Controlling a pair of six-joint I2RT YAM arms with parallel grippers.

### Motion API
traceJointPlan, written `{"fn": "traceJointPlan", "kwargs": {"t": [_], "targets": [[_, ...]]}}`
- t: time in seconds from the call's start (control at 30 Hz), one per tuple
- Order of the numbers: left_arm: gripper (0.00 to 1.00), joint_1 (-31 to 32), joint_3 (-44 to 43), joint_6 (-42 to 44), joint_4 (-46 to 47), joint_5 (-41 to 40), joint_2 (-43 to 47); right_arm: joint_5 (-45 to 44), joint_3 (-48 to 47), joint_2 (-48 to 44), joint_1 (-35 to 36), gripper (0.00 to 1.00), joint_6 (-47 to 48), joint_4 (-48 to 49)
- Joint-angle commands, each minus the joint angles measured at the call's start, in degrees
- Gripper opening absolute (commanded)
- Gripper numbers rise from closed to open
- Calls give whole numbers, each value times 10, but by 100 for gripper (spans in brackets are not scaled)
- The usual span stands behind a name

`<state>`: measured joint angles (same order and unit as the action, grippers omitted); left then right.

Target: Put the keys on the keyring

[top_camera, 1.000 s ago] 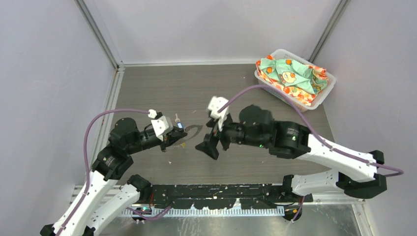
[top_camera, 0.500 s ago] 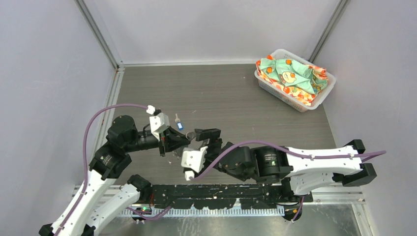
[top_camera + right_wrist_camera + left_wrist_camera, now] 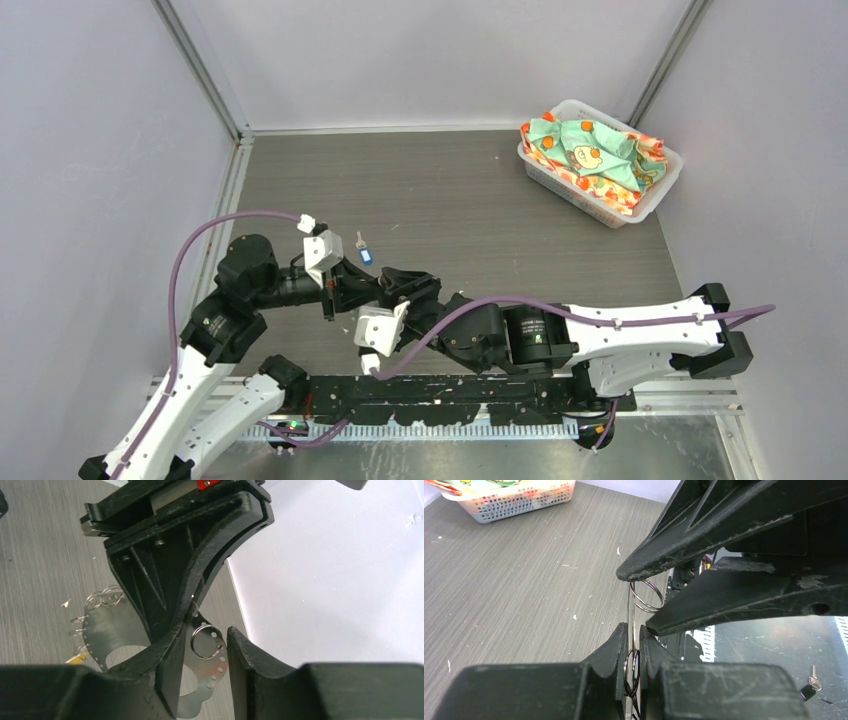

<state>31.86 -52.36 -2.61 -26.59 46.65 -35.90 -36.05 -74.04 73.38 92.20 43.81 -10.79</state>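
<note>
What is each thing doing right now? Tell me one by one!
Left tool, shut, pinching the keyring.
Right tool, open, a finger on each side of a small ring.
Keyring, gripped by the left tool.
Blue key, lying loose on the table, off the keyring.
Yellow key, only a bit shows by the keyring; on or off, cannot tell.
Basket, standing, stuffed with patterned cloth.

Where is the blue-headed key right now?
In the top view, the blue-headed key lies on the table left of centre, just beyond the left gripper.
</note>
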Motion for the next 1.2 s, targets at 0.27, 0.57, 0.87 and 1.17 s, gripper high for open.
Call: {"fn": "traceJointPlan", "kwargs": {"t": [0.27,0.57,0.87,1.17], "targets": [[0,3,-22,-10,20,21,7,-32,-20,-20,0,24,-10,14],[0,3,-19,-19,31,18,6,-30,-23,-33,0,11,-32,-6],[0,3,-12,-11,28,13,9,-11,-35,-44,0,1,-55,-41],[0,3,-9,77,-11,37,17,68,-84,-32,-18,8,-156,-170]]}}
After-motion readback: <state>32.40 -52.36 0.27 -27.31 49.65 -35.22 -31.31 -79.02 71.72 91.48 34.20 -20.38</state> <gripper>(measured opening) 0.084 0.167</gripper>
